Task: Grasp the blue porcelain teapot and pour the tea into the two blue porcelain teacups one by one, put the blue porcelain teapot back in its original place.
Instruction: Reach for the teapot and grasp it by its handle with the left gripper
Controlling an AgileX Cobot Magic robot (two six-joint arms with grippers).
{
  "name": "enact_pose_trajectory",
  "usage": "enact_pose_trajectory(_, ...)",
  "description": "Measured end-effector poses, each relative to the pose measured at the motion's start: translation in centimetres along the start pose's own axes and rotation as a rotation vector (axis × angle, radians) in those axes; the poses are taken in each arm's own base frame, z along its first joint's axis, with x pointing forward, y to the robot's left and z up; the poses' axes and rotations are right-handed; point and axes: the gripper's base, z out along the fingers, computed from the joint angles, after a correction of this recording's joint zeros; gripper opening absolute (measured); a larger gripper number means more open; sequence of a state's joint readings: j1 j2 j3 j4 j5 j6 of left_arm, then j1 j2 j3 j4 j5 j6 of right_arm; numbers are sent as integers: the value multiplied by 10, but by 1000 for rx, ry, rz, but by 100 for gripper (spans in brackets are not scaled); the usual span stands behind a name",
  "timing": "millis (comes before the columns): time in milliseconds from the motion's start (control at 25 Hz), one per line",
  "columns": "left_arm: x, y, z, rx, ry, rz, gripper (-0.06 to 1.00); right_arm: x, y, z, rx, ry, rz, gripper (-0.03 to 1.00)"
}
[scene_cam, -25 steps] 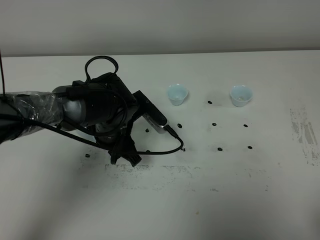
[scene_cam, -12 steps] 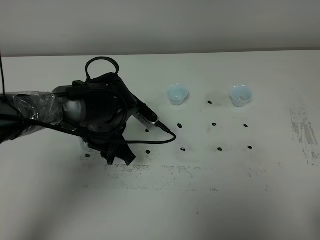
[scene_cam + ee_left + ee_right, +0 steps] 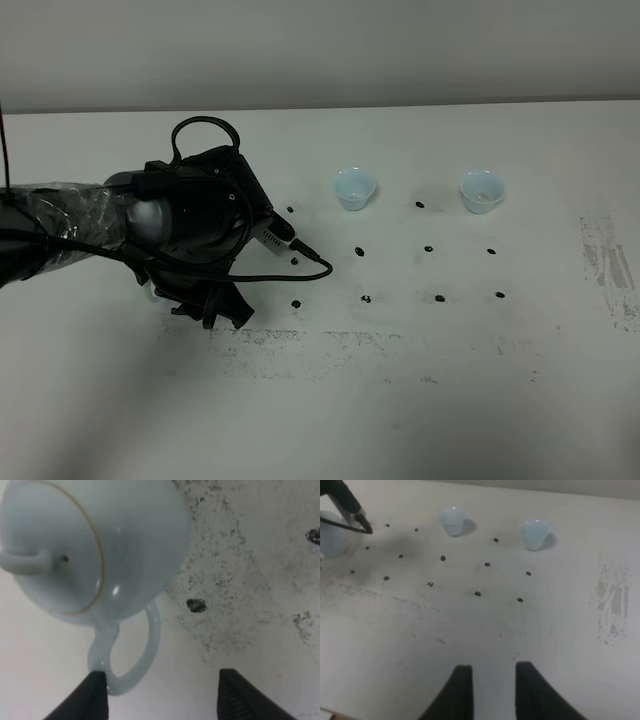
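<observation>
Sliding left over the last second, the left arm (image 3: 190,220) now hangs the left end effector (image 3: 162,680) right above the blue porcelain teapot (image 3: 125,540). The pot stands upright on the surface (image 3: 400,400), at the left and well apart from the cups, and is almost hidden under the arm in the high view. The jaws stand wide, holding nothing. The loop handle (image 3: 150,640) lies between them, close against one finger (image 3: 95,695), which looks like lining up for a handle grip that would allow tipping. The lid (image 3: 50,545) is on, so the tea cannot be seen. The two blue porcelain teacups (image 3: 354,188) (image 3: 481,190) stand upright side by side, showing no dark liquid; they look empty. The right end effector (image 3: 492,672) is drawn narrow and empty, parked over bare surface, apparently out of the way.
</observation>
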State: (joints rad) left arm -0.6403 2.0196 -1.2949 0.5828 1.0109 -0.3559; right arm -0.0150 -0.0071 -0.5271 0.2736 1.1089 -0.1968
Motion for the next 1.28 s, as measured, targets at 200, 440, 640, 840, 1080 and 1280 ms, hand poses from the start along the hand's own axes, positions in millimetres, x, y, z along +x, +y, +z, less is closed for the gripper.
enact_pose_trajectory(200, 1, -4, -1, 40, 15, -10, 50, 0, 0, 0, 0, 0, 0, 24)
enact_pose_trajectory(440, -3, -25, -8, 136, -58, 162, 45, 0, 0, 0, 0, 0, 0, 24)
enact_pose_trajectory(640, -4, -28, -9, 156, -86, 280, 41, 0, 0, 0, 0, 0, 0, 24)
enact_pose_trajectory(840, -5, -21, -7, 92, -89, 329, 41, 0, 0, 0, 0, 0, 0, 24)
enact_pose_trajectory(1080, -7, -16, -6, 54, -104, 417, 41, 0, 0, 0, 0, 0, 0, 24)
enact_pose_trajectory(1280, -6, -13, -4, 50, -84, 453, 39, 0, 0, 0, 0, 0, 0, 24)
